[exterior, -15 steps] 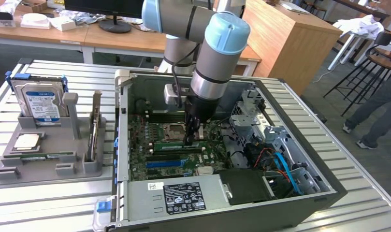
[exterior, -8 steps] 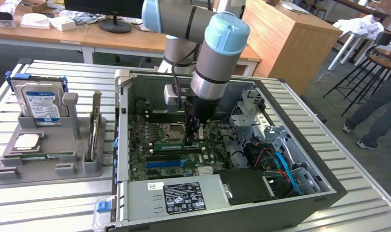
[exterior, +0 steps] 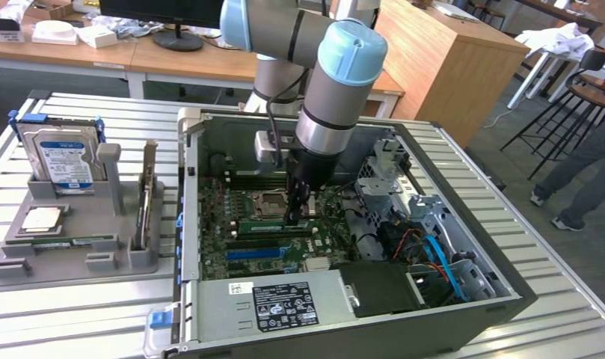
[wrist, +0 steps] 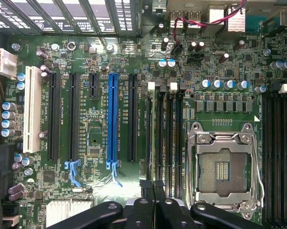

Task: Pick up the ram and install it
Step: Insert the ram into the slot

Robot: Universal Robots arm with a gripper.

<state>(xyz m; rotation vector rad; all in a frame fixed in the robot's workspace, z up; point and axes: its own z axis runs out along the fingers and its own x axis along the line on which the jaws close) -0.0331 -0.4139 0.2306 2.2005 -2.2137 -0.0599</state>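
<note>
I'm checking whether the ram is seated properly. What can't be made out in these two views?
Exterior view: whether the ram is fully in its slot; the gripper stands in front of one end.
Wrist view: the slot ends under the shut fingers, which cover them.
Exterior view: the print on the hard drive, too small.
Exterior view: the person, cut off by the exterior view's right edge.

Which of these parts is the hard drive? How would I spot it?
Find the grey tray on the exterior view's left of the open computer case. At its far end stands the hard drive, an upright box between blue clips. Only it carries a big white-and-blue label; the expansion card beside it is a thin board on edge.
</note>
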